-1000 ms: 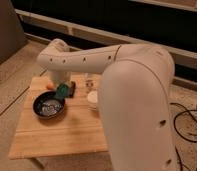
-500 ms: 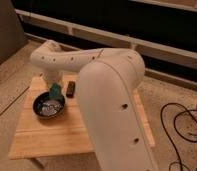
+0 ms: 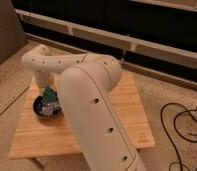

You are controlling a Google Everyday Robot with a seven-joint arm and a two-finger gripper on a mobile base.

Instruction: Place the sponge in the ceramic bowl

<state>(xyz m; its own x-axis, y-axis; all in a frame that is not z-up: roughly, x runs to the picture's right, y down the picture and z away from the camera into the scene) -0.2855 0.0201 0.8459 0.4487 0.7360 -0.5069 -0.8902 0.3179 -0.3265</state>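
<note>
I read end effector (image 3: 48, 89) low over ceramic bowl (image 3: 40, 110), left side of tabletop (image 3: 129, 105), jaws clamped on sponge (image 3: 50, 94). Sponge hangs above bowl's inside, seemingly not resting. I judge it is held there for release. Arm (image 3: 92, 100) hides bowl's right rim.

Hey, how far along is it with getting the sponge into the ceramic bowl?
Done: the sponge is lifted off the wooden table. In hand: the pincer, below the arm's bent wrist and shut on the sponge, hangs over the far side of the ceramic bowl. Left: release it so that it lands inside the bowl.
</note>
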